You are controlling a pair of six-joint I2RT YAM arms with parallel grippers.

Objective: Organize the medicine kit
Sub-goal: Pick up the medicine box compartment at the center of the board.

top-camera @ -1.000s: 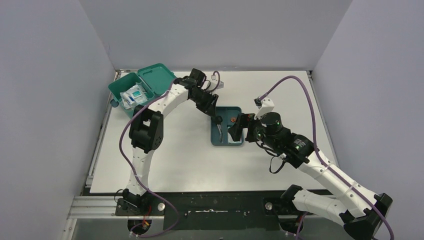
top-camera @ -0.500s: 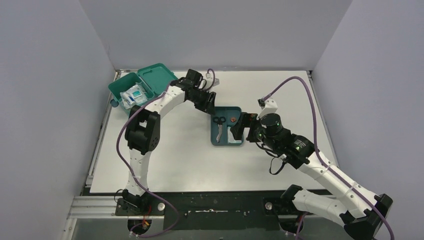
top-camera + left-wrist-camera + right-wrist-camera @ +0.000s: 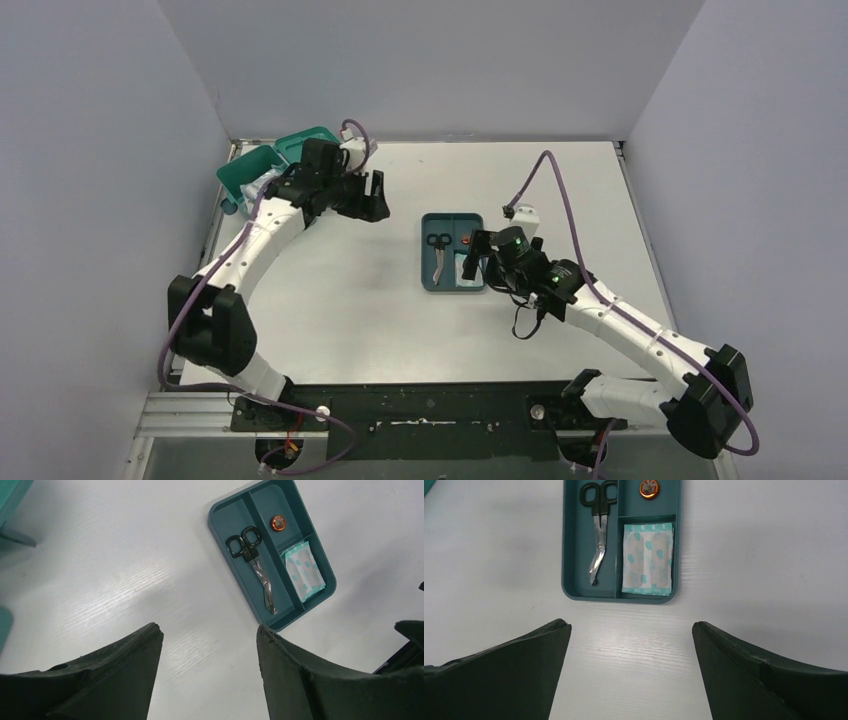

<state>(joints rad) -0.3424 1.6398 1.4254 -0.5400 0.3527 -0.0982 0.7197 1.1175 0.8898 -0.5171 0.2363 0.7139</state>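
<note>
A robotics lab cell: plain grey walls [image 3: 430,60] box in the white table [image 3: 350,310], an aluminium rail [image 3: 190,412] beside the left arm's base [image 3: 262,398].

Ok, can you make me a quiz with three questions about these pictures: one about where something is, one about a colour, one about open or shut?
1. Where are the scissors, compared with the tray? A beside it B in its long slot C under it
2. What colour is the little round thing? A orange B purple C white
3. The lid of the medicine kit is: A shut B gone C open
Answers: B, they lie in the long slot; A, it shows orange in a small corner slot; C, the lid is swung back to the right of the box.
</note>
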